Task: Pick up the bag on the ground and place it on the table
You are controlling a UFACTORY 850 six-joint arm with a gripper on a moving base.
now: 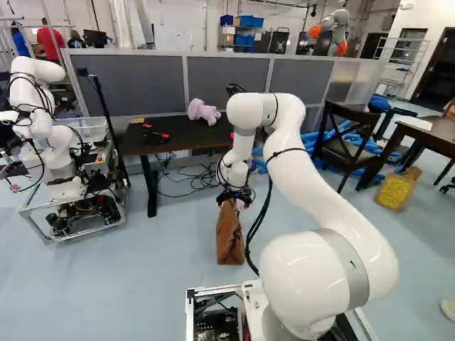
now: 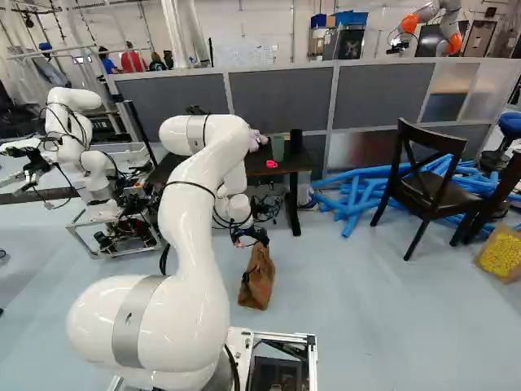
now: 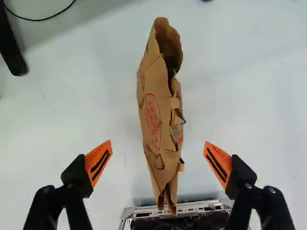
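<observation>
Standing wide apart, the fingers [image 1: 234,197] flank the bag [image 3: 156,115], its long axis running ahead from between them.

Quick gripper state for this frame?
Gripper: open, fingers spread wide to either side of the brown paper bag, holding nothing; the bag stands on the floor.

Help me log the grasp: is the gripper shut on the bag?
No, the wrist view shows the gripper open, with a visible gap between each finger and the bag.
</observation>
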